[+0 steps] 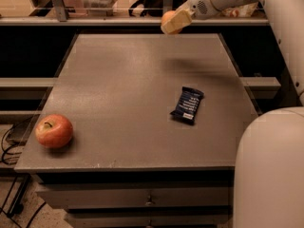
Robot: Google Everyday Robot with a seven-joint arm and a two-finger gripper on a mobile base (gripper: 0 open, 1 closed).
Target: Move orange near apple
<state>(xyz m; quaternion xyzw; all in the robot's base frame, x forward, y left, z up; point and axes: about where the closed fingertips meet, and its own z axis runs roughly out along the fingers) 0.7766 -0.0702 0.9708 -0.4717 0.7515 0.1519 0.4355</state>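
Note:
The red apple (53,131) with a short stem sits at the front left corner of the grey table (133,89). My gripper (173,21) is shut on the orange (167,18) and holds it in the air above the table's far edge, right of centre. Only part of the orange shows behind the pale fingers (175,22). The apple is far from it, diagonally across the table.
A dark blue snack bar (187,105) lies on the right half of the table. My white arm (280,13) reaches in from the right, and my white base (270,170) fills the lower right. A shelf and railing run behind the table.

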